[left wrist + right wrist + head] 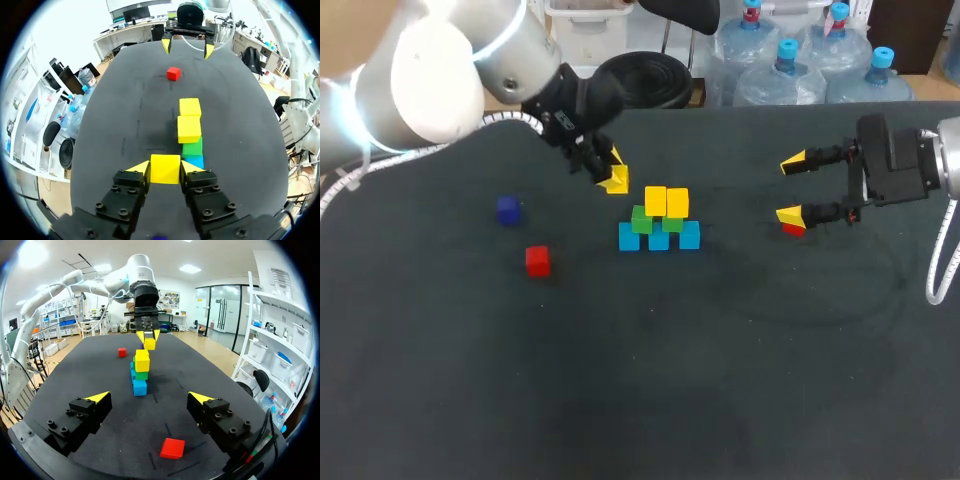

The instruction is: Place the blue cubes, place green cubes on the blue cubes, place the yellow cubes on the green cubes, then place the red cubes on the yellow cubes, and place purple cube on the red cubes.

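Observation:
Mid-table stands a pyramid: a row of three blue cubes (659,238), two green cubes (642,220) on them and two yellow cubes (666,201) on top. My left gripper (615,177) hovers just behind and left of it, shut on a third yellow cube (165,168), with the stack's yellow cubes (189,128) straight ahead. My right gripper (791,187) stands wide open at the right, over a red cube (172,448) lying on the table between its fingers. A second red cube (537,260) and a dark purple cube (508,210) lie left of the pyramid.
The table is a dark mat (650,380) with free room across its whole front half. Nothing else stands on it near the cubes.

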